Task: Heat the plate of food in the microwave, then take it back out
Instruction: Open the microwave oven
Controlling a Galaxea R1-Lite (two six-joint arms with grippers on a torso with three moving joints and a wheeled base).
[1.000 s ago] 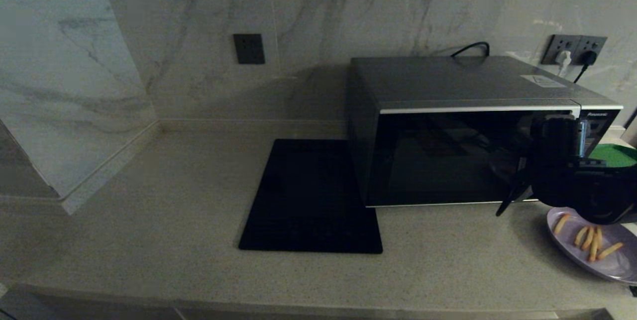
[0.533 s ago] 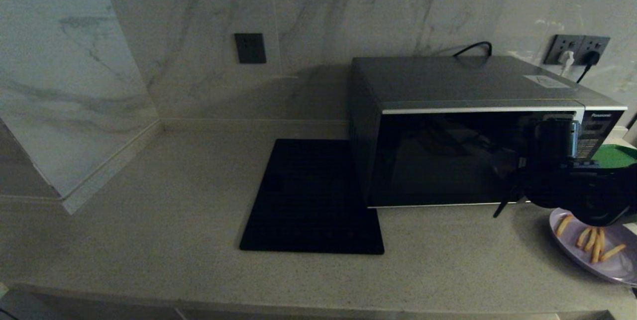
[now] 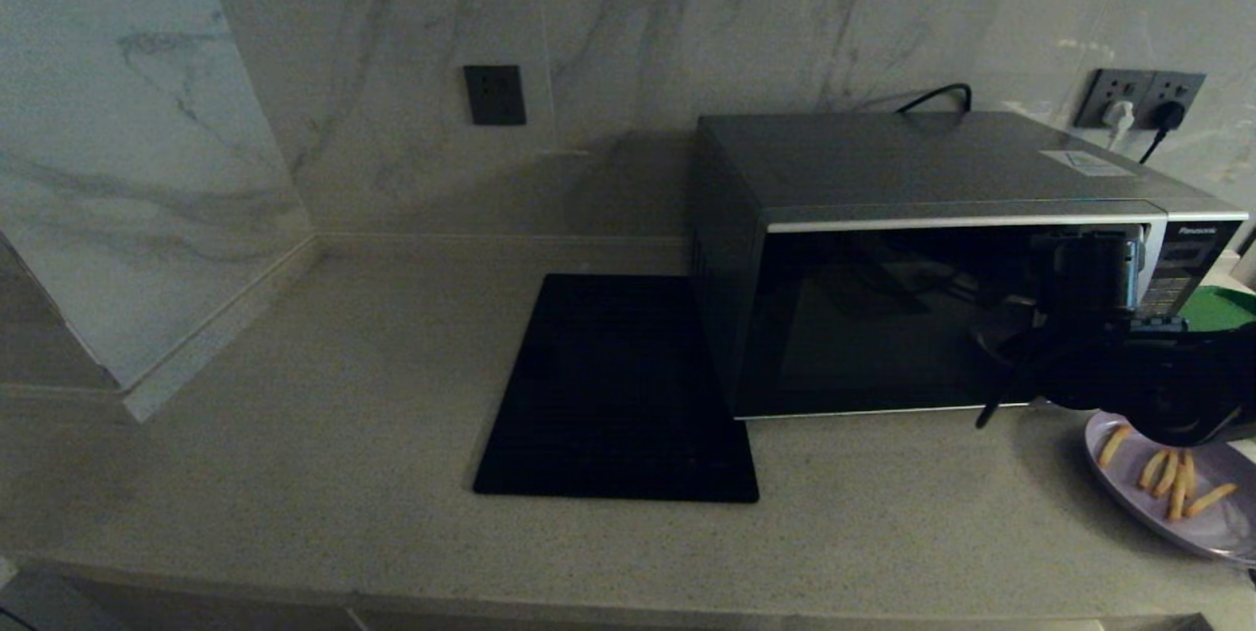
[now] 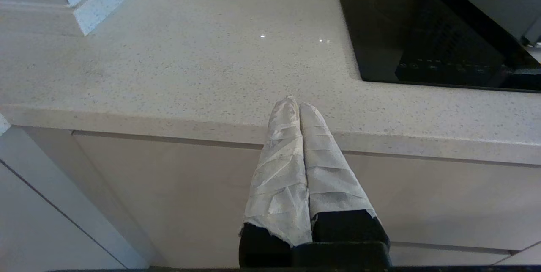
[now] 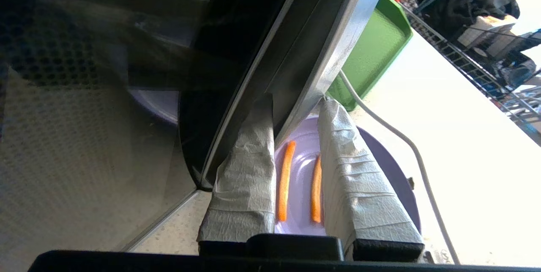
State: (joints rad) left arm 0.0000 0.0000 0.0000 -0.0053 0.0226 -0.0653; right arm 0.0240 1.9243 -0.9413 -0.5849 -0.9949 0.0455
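My right gripper [image 5: 293,107] is at the right-hand end of the large dark grey boxy microwave [image 3: 942,258], and its two tape-wrapped fingers [image 5: 243,179] are pinching the free edge of the black glass door [image 5: 253,64] with its silver trim. In the right wrist view one finger sits on the outer glass face and the other behind the silver rim, so the door reads as just cracked off the body, not yet swung wide.

The round lavender-purple plate with a few thin golden-orange fries [image 3: 1173,494] lies on the speckled stone counter [image 3: 392,435], in front of the microwave's right corner and directly under my wrist.

Risks, in my judgement:
- The hold is on a thin, smooth edge. A pull off the hinge arc could let the fingers slide off and the door fall back.
- The microwave stands free on the counter; pulling harder than the latch needs could drag the whole unit forward.
- The plate lies in the path of my forearm. Dropping the wrist while swinging the door could push it toward the counter edge or scatter fries.

My left gripper [image 4: 298,113] hangs parked at the counter's front edge, well to the left of the microwave, fingers pressed together on nothing.
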